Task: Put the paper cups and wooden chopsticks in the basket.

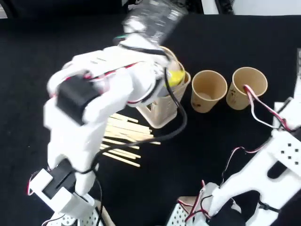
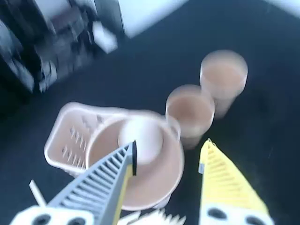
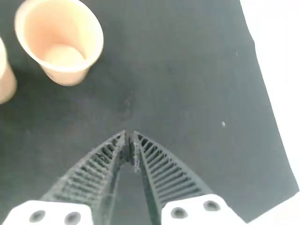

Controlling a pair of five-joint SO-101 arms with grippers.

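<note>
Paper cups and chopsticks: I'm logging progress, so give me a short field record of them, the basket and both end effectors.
first cup: appears to sit in the basket, left end effector part open above it
other cups: two, upright on the table, beside the basket
chopsticks: lying on the table, by the basket
right end effector: shut, empty, above the table

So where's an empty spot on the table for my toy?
Bare cloth lies between the chopsticks and the right arm, and beyond the two paper cups. It is crowded around the basket, under the left arm.
</note>
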